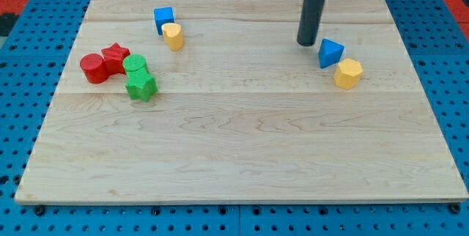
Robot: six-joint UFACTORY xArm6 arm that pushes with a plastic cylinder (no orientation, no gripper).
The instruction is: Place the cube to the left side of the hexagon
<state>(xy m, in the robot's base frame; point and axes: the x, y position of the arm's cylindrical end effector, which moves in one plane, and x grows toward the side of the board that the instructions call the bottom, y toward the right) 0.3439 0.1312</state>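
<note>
A blue cube (163, 20) sits near the view's top left, touching a yellow heart-shaped block (173, 37) just below and to its right. A yellow hexagon (349, 73) lies at the view's right, with a blue triangular block (330, 52) touching it on its upper left. My tip (306, 42) rests on the board just left of the blue triangular block, a small gap between them. It is far to the right of the blue cube.
A red cylinder (93, 68) and a red star (115, 57) sit at the view's left. A green cylinder (135, 65) and a green star (141, 86) lie right beside them. The wooden board (242, 148) rests on a blue pegboard.
</note>
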